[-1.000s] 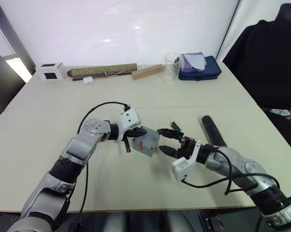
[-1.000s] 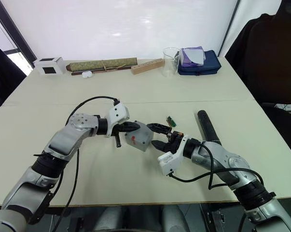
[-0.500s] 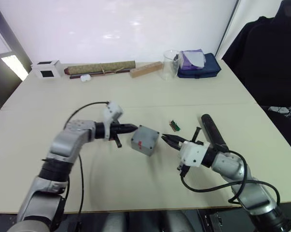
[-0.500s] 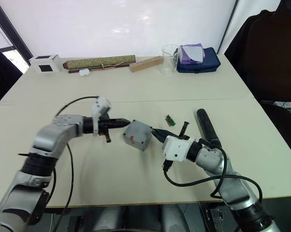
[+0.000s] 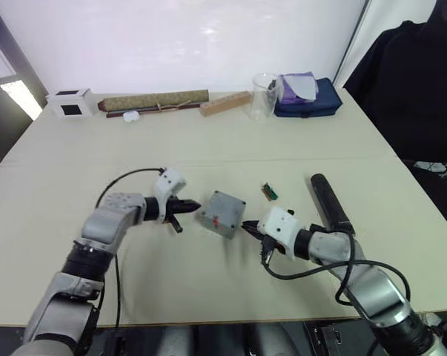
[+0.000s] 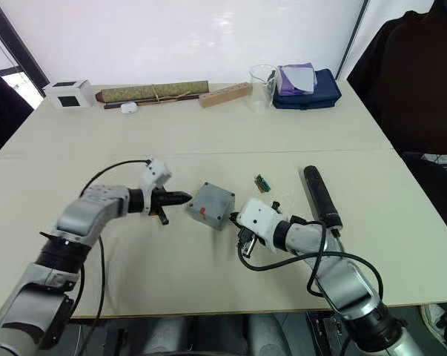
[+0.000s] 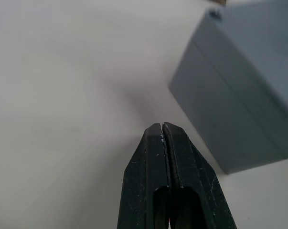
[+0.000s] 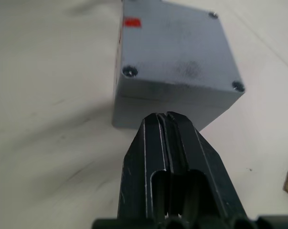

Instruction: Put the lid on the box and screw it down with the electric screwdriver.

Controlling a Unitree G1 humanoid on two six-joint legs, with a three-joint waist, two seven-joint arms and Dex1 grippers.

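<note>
- Mid-table, between the two arms: box (image 5: 221, 213), grey, resting on the table (image 5: 208, 148). The lid (image 8: 177, 45) appears already seated on it, flush at the seam, with screw heads visible at four corners and a small red mark on the top face.
- Left gripper (image 5: 191, 205): jaws pressed fully together, holding nothing. Tips point at the box's left side, just short of it; no contact visible.
- Right gripper (image 5: 247, 226): jaws closed together, empty. Tips aimed at the box's near right side, close by; contact cannot be told.
- Electric screwdriver (image 5: 328, 202): lying on the table to the right of the box, beyond the right forearm, unheld.
- Step judged: lid fitted; screwing down not yet begun.
- Next move calls for: right jaws parting, then closing again at the box's right side; left gripper moving in on the box's left side.
</note>
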